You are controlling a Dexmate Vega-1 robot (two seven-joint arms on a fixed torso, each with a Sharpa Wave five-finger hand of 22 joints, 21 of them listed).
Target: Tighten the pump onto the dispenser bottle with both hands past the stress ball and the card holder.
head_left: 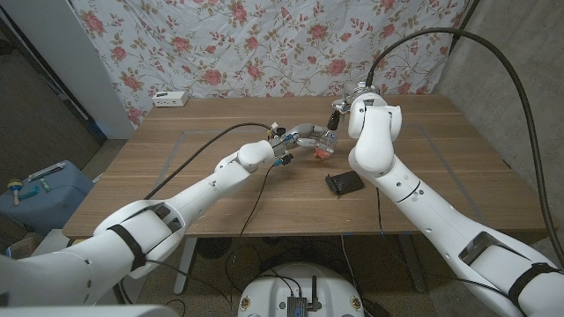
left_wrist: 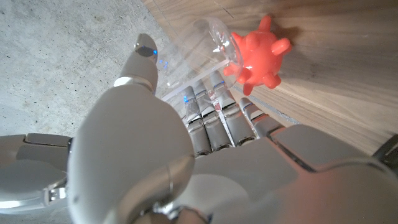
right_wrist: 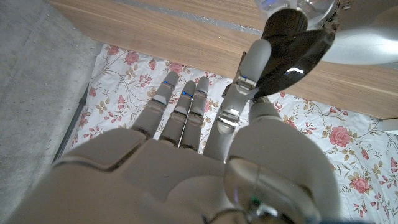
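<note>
left hand (left_wrist: pixel 205 134) grips clear dispenser bottle (left_wrist: pixel 199 53) | right hand (right_wrist: pixel 211 124) pinches black pump (right_wrist: pixel 292 46) | risk: we cross-thread, or nudge stress ball (left_wrist: pixel 258 53) on counter (head_left: pixel 176 176)

A wooden table (head_left: pixel 176 167) carries a red spiky stress ball (head_left: pixel 322 154), a black card holder (head_left: pixel 343 182) and a white box (head_left: pixel 170 99).

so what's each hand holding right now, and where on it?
Left hand grips the clear dispenser bottle around its body. Right hand pinches the dark pump between thumb and finger.
</note>
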